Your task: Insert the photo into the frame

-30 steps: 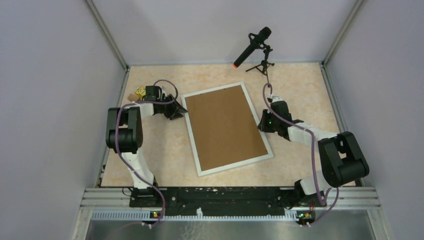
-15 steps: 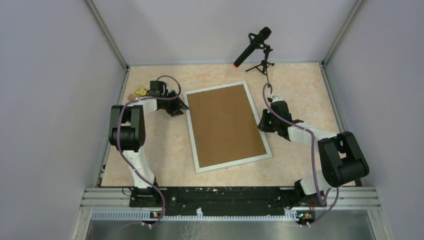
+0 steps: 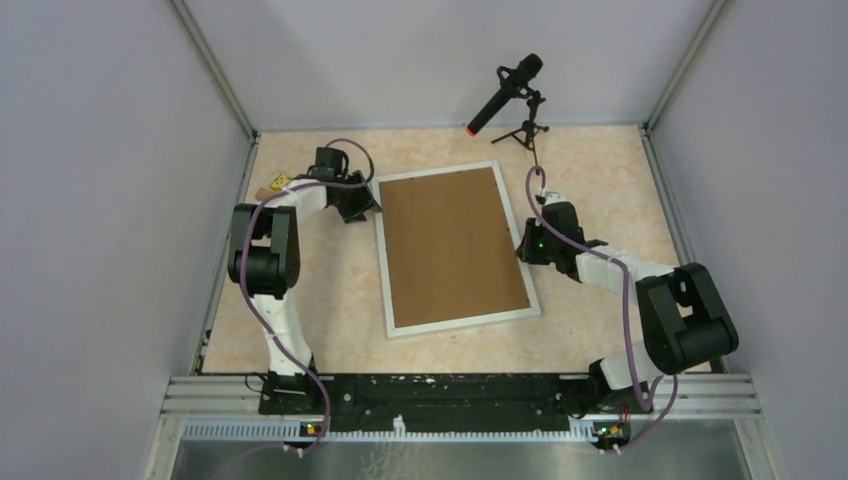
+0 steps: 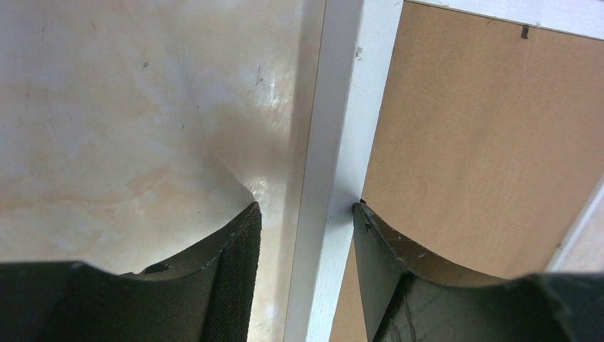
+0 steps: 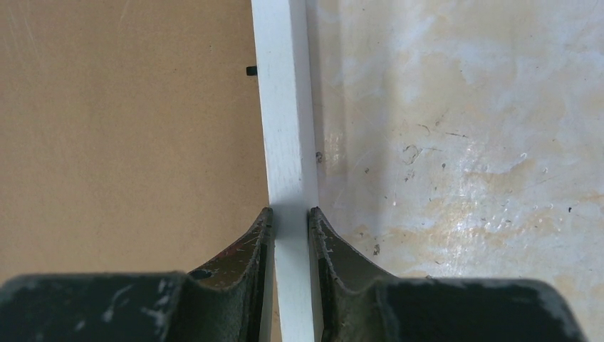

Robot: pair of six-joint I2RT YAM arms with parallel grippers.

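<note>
From the overhead camera, the frame (image 3: 465,319) lay flat in the middle of the table (image 3: 330,290), back side up, its white moulding enclosing a brown backing board (image 3: 455,245). Its long sides ran roughly from near to far. The left gripper (image 3: 362,208) sat at the frame's far left corner and the right gripper (image 3: 521,247) at the middle of its right long side. A microphone (image 3: 505,92) on a small tripod stood beyond the frame's far right corner. A small yellowish object (image 3: 278,183) lay near the table's left edge, partly hidden by the left arm. In the left wrist camera, the left gripper (image 4: 306,210) straddled the white moulding (image 4: 335,128) with its jaws parted wider than the rail. The outer finger (image 4: 238,263) stood clear over bare table (image 4: 142,107), with a gap between it and the rail. The inner finger touched the rail's inside edge over the board (image 4: 470,142), so the rail was not squeezed. In the right wrist camera, the right gripper (image 5: 290,214) was clamped on the moulding (image 5: 285,107), both fingers pressed against its sides. The board (image 5: 128,128) lay on one side and the table (image 5: 463,128) on the other. A small black tab (image 5: 251,70) showed at the moulding's inner edge, on the board.
</note>
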